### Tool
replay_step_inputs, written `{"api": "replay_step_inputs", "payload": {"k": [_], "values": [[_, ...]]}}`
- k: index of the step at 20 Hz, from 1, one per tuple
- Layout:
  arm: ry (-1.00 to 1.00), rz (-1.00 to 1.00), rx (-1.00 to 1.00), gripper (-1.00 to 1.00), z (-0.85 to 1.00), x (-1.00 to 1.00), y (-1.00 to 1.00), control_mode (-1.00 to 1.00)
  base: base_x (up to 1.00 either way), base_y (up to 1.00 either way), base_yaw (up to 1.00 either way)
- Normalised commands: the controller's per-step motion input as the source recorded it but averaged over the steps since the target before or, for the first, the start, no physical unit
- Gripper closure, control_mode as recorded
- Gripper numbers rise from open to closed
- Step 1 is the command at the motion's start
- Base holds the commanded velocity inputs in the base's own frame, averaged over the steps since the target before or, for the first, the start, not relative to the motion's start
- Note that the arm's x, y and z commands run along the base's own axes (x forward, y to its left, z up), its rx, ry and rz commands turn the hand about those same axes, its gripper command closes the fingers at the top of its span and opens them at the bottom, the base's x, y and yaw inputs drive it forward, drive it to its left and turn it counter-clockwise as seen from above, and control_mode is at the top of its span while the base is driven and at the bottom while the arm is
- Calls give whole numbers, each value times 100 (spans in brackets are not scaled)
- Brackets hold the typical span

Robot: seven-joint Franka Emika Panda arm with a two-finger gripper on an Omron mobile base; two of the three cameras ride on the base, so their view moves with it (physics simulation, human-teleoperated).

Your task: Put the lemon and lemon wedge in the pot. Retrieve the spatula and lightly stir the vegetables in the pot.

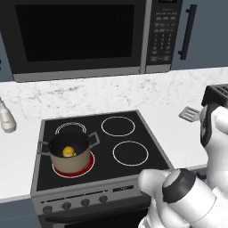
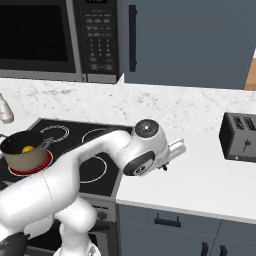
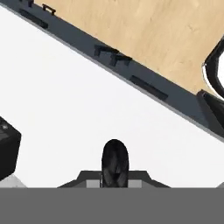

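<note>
You had the gripper (image 3: 114, 168) closed down tight, fingers together over the white counter (image 3: 87, 109). In the hand view a dark rounded end sat right at the tips, prob. the spatula's black handle, but can't tell for sure it was pinched. In the left base view the spatula (image 1: 190, 114) showed its slotted grey head on the counter right of the stove (image 1: 142, 133), just beside the arm. In the right base view a dark end poked out below the gripper. The pot (image 1: 68, 153) stood on the front-left burner, which glowed red. The lemon (image 1: 68, 152) lay inside the pot w/ a touch of green beside it. Toaster (image 2: 239, 136) sat on the counter further right, well apart from the spatula.
</note>
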Motion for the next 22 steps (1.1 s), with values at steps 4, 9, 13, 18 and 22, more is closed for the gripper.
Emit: {"api": "replay_step_inputs", "payload": {"k": [4, 9, 13, 18, 22], "values": [[0, 56, -47, 100, 50, -45, 39, -100, 0, 0, 0], [0, 59, -51, 100, 46, -34, 63, -100, 0, 0, 0], [-1, 58, -50, 100, 54, -16, 79, -100, 0, 0, 0], [-11, 58, -48, 100, 61, -5, 74, -100, 0, 0, 0], [-19, 58, -44, 100, 69, 0, 76, -100, 0, 0, 0]]}}
